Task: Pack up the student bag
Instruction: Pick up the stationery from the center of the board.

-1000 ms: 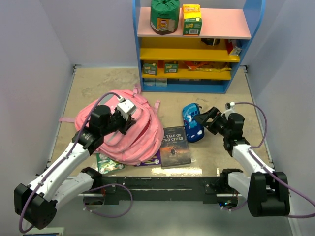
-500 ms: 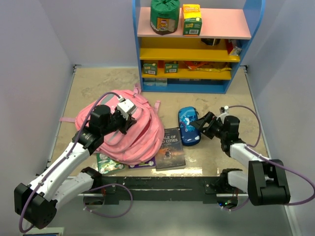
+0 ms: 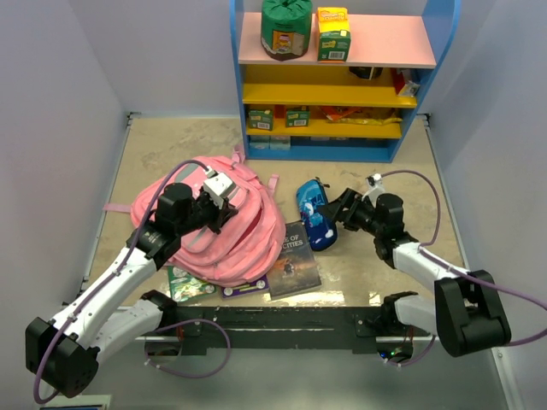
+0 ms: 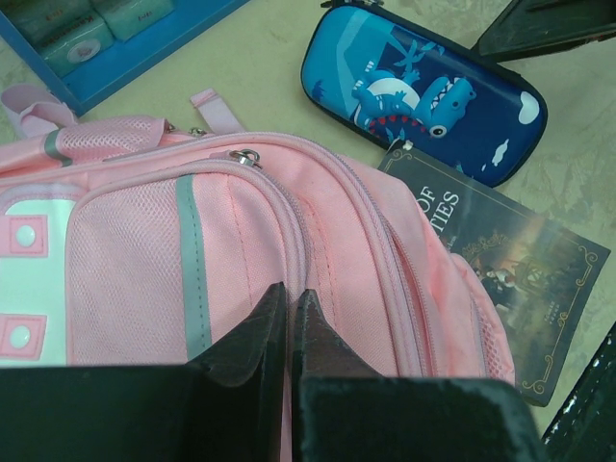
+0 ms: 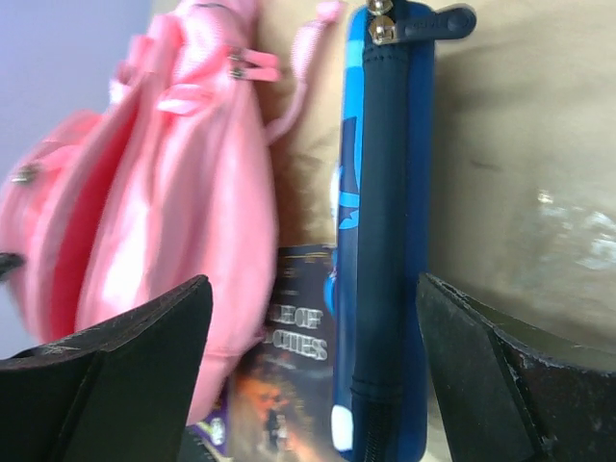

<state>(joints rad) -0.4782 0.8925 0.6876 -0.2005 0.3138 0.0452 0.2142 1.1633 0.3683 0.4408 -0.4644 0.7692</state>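
Note:
The student bag [image 3: 235, 243] is a pink backpack lying flat at the left middle; it also shows in the left wrist view [image 4: 241, 212] and the right wrist view [image 5: 183, 173]. My left gripper [image 3: 224, 198] [image 4: 289, 294] rests on top of the bag, jaws pressed together on its pink fabric. My right gripper [image 3: 335, 213] [image 5: 316, 281] is open wide around a dark-blue shark pencil case [image 3: 310, 209] [image 5: 385, 192] [image 4: 423, 91], which lies closer to the right finger. A dark book [image 3: 295, 256] [image 4: 510, 250] [image 5: 289, 356] lies beside the bag, under the case's near end.
A blue, pink and yellow shelf [image 3: 333, 77] with boxes and a green roll stands at the back. A green packet [image 3: 184, 282] and a purple book [image 3: 248, 286] poke out from under the bag's near edge. Pale walls close in both sides.
My right gripper has moved left, and the pencil case and the book have shifted with it towards the bag. The left gripper and the bag have stayed still.

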